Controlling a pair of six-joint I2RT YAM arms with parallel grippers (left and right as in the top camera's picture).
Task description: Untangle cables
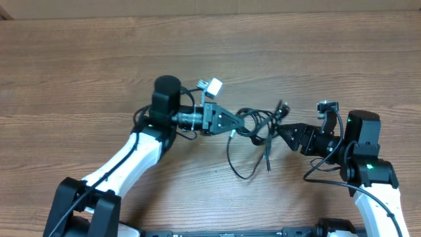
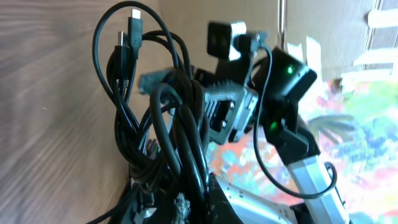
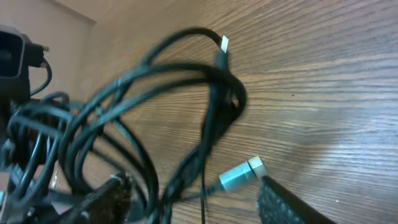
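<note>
The cables (image 1: 253, 125) form a small black knot of loops between the two arms, a little right of the middle of the table (image 1: 79, 59). One long loop runs toward the near edge. The left gripper (image 1: 231, 122) is pressed together on the left side of the bundle and pinches it. The right gripper (image 1: 281, 130) is spread, and cords pass between its fingers (image 3: 287, 202) without being clamped.

The cords seem light, soft and a bit slippery. I would take one near a free end, such as the silvery plug (image 3: 241, 175), and not at the knot. The table is smooth brown wood grain. Beyond it, the left wrist view shows the other arm, brown cardboard and a colourful background (image 2: 367, 124), which is blurred.
</note>
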